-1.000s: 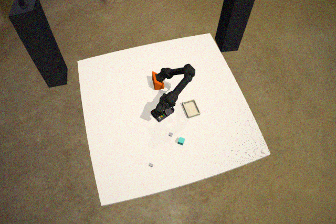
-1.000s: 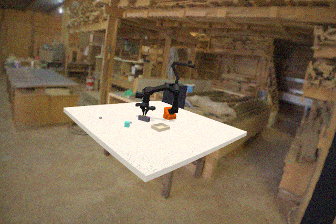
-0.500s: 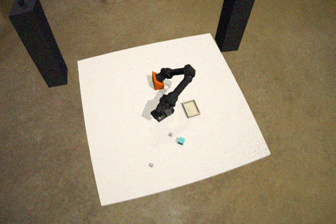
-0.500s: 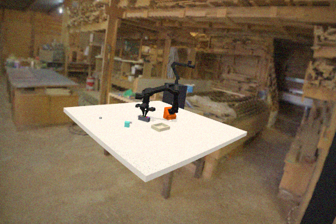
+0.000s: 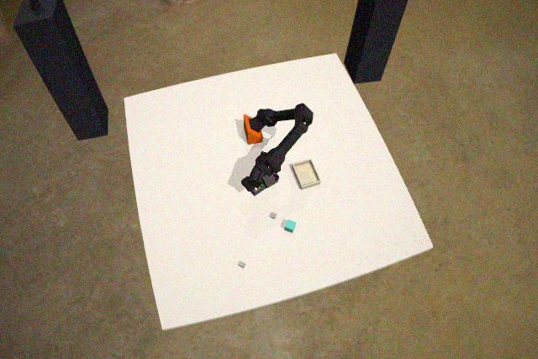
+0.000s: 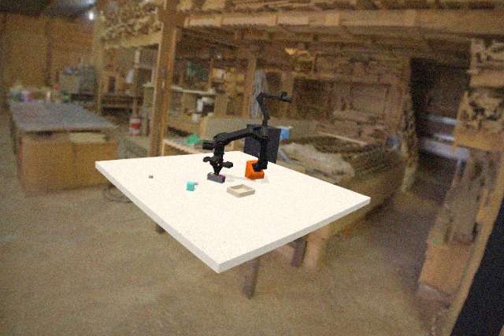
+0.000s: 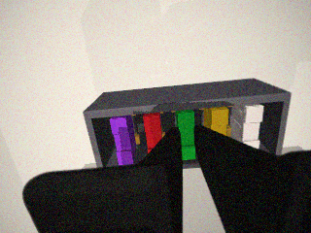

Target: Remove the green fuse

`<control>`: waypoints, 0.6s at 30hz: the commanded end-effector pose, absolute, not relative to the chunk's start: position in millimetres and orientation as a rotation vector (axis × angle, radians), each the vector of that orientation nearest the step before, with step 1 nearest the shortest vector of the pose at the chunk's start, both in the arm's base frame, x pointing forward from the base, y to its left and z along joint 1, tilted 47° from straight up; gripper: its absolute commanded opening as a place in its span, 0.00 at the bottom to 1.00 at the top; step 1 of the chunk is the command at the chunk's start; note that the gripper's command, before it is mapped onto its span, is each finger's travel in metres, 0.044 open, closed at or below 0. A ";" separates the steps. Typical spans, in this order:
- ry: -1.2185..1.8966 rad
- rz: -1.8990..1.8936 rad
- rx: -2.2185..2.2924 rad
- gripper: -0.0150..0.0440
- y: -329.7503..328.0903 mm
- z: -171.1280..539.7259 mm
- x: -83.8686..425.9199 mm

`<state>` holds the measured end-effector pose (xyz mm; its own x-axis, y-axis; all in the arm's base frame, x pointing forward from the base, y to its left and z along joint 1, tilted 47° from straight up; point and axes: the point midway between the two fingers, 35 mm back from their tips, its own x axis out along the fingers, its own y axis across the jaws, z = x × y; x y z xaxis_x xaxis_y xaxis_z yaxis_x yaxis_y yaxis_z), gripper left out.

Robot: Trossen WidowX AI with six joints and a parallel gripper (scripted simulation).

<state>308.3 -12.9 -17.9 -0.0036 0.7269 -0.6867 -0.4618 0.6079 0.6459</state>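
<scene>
The green fuse (image 7: 186, 134) is seated in the middle slot of the fuse block (image 7: 190, 93), flanked by the red fuse (image 7: 152, 131) and yellow fuse (image 7: 217, 119), with the purple fuse (image 7: 122, 140) and white fuse (image 7: 253, 123) at the ends. The gripper (image 7: 187, 146) is lowered over the block, its dark fingertips pinched onto the green fuse; it is judged clenched on that fuse, though actual contact is hard to confirm. The grasp step is judged in hand, with extraction not yet done. Next, a straight vertical lift is called for, clear of neighbouring fuses and block walls, then a carry to the tray (image 5: 305, 173) near the block. The white table top (image 5: 182, 259) also carries a teal cube (image 5: 289, 225), two small grey cubes (image 5: 272, 214) and the orange arm base (image 5: 250, 129). A blurred timber workshop is seen around.
</scene>
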 end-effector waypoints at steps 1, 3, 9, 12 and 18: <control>1.261 0.953 0.261 0.26 -13.0 -17.7 308.5; 1.261 0.953 0.261 0.25 -13.0 -17.7 308.5; 1.261 0.953 0.261 0.25 -13.9 -16.9 308.6; 1.261 0.952 0.261 0.25 -15.0 -16.0 308.6; 1.261 0.952 0.261 0.25 -17.2 -14.1 308.8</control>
